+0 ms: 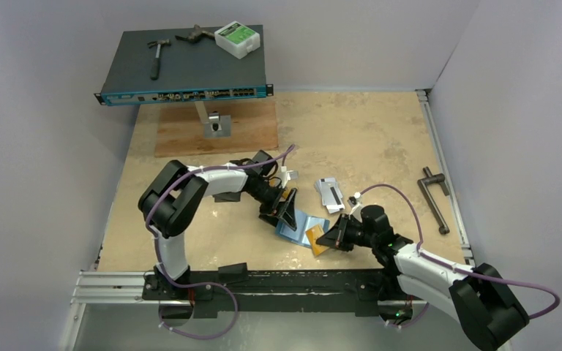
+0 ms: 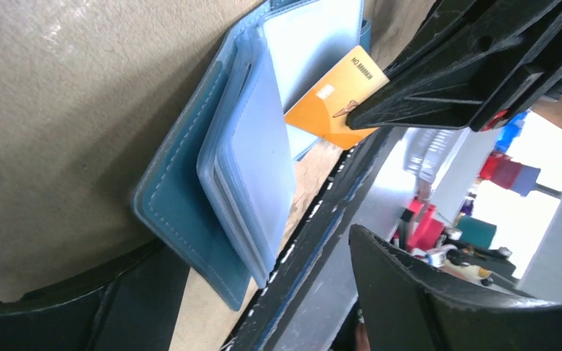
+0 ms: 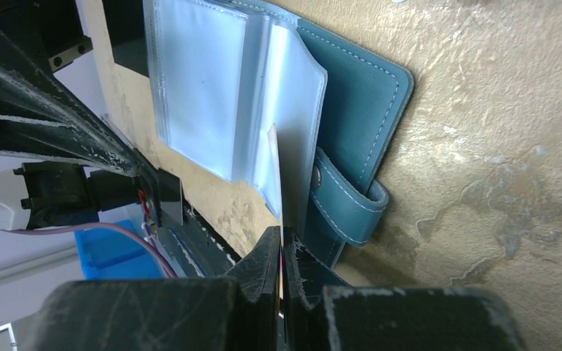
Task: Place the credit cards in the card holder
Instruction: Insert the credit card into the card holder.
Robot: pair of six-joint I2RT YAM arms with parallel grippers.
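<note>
The teal-blue card holder (image 1: 298,223) lies open on the table, its clear pockets fanned up. My left gripper (image 1: 285,208) is open, one finger resting by the holder's edge; in the left wrist view (image 2: 263,307) its jaws stand wide apart around the holder (image 2: 179,190). My right gripper (image 1: 334,235) is shut on an orange-gold credit card (image 1: 320,246), whose far end sits among the pockets. The right wrist view shows the card (image 3: 275,175) edge-on between the shut fingers (image 3: 263,256), next to the holder's snap strap (image 3: 347,205). Silver-grey cards (image 1: 329,191) lie on the table behind.
A network switch (image 1: 183,69) on a stand at the back left carries a hammer (image 1: 158,55) and a white-green box (image 1: 238,38). A wooden board (image 1: 183,131) lies under it. A black handle tool (image 1: 435,197) lies at the right. A metal rail (image 1: 117,281) runs along the near edge.
</note>
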